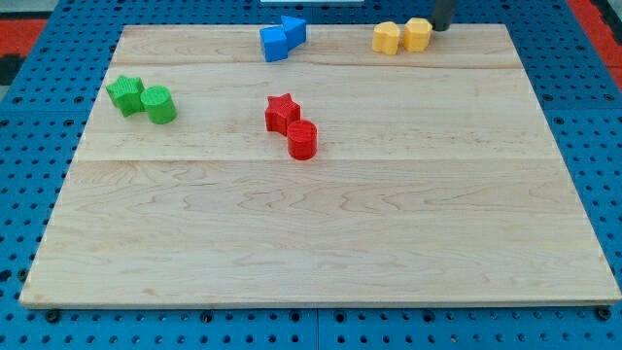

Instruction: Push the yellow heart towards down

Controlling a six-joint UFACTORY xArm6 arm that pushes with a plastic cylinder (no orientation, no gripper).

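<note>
The yellow heart (387,38) lies near the view's top edge of the wooden board (321,233), right of centre. A second yellow block (418,34) touches its right side. My tip (439,28) is at the view's top, just right of that second yellow block, close to it or touching it. The second block lies between my tip and the heart. Only the lowest part of the dark rod shows.
Two blue blocks (275,44) (293,28) touch each other at the top centre. A red star (282,112) and a red cylinder (302,140) sit mid-board. A green star (124,94) and a green cylinder (158,104) sit at the left.
</note>
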